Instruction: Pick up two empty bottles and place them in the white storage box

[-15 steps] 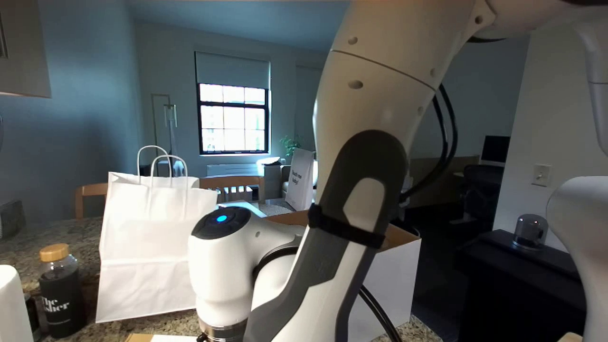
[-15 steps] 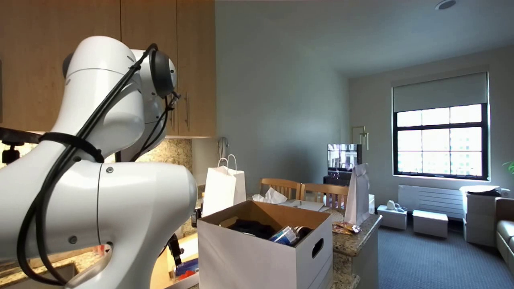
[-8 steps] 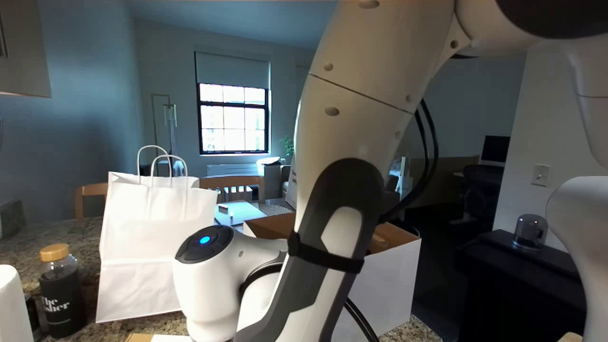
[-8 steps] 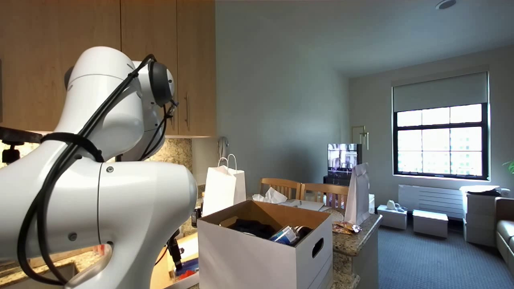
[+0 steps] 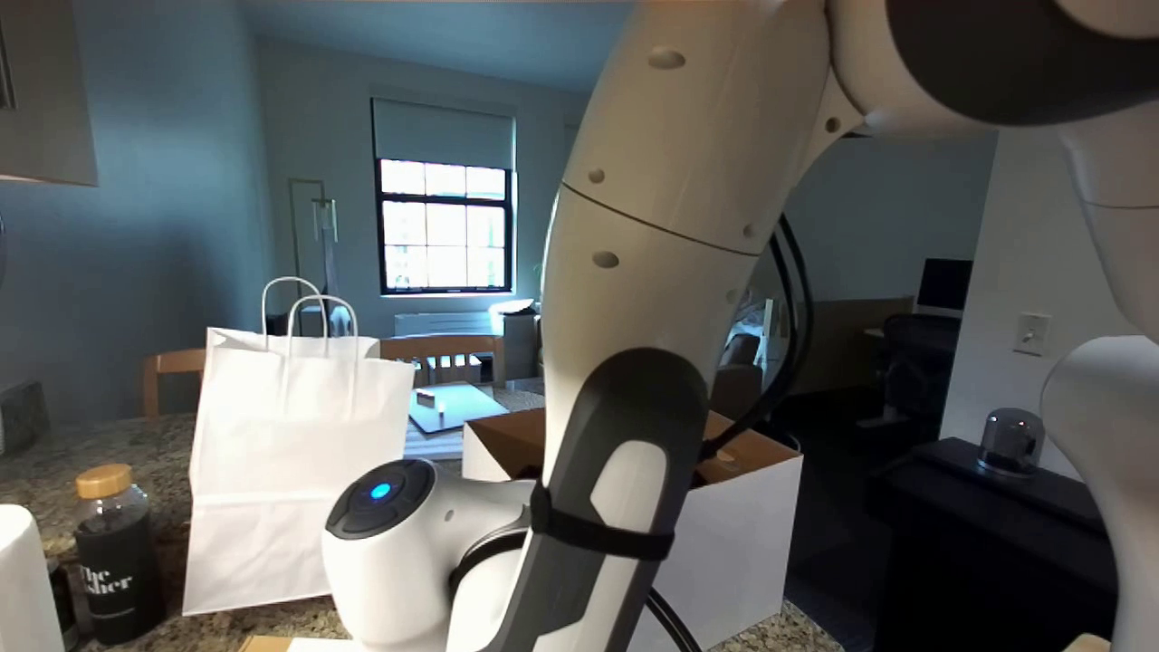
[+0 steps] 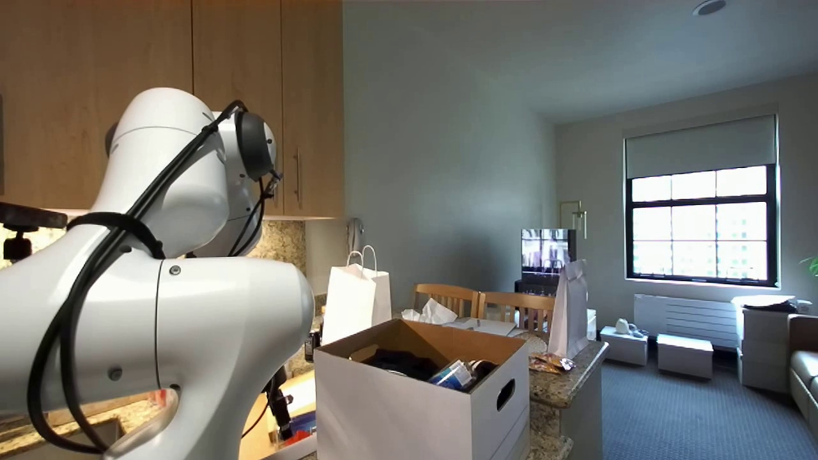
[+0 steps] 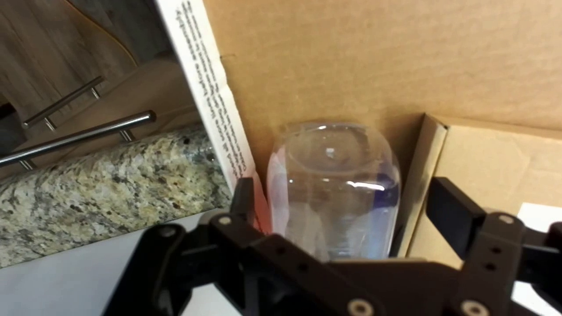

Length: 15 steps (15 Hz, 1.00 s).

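A clear, see-through bottle (image 7: 333, 193) shows in the wrist view, base toward the camera's top, inside a brown cardboard compartment. My gripper (image 7: 347, 202) is open around it, one finger on each side. The right finger (image 7: 456, 215) stands apart from the bottle; whether the left one touches it I cannot tell. The white storage box (image 6: 393, 409) stands on the counter, with dark items and a blue-and-white labelled thing (image 6: 454, 375), possibly a bottle, inside. In an exterior view the gripper is a small dark shape, partly hidden behind the arm and box. I cannot pick out a second empty bottle for certain.
A white paper shopping bag (image 5: 290, 471) and a capped bottle in a black sleeve (image 5: 113, 557) stand on the counter. A smaller cardboard box (image 7: 483, 162) is right beside the clear bottle. A printed white flap edge (image 7: 206, 83) rises at left, near the granite edge (image 7: 109, 188).
The arm has sunk in both exterior views, its forearm shifting left in one of them, which uncovers more of the white box and the table behind. The box and bag have stayed put.
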Each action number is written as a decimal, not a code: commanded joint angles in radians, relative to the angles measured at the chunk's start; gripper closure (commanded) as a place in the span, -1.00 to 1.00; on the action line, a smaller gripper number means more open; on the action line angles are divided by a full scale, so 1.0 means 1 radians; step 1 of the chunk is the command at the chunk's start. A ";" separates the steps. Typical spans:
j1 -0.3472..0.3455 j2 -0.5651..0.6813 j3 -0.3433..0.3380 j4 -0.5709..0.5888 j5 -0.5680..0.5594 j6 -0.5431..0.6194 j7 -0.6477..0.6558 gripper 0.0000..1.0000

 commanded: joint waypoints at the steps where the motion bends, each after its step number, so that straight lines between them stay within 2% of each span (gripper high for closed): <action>1: 0.005 0.019 -0.011 0.015 -0.019 -0.026 0.022 -0.50; 2: 0.003 0.023 -0.010 0.016 -0.017 -0.023 0.019 -0.46; 7: -0.006 0.031 -0.001 0.031 -0.010 -0.020 0.006 0.16; 11: 0.017 0.012 -0.013 0.026 -0.022 -0.018 0.023 0.29; 13: 0.051 -0.013 -0.032 0.010 -0.033 -0.017 0.049 0.29; 15: 0.114 -0.066 -0.069 -0.027 -0.047 -0.019 0.098 0.29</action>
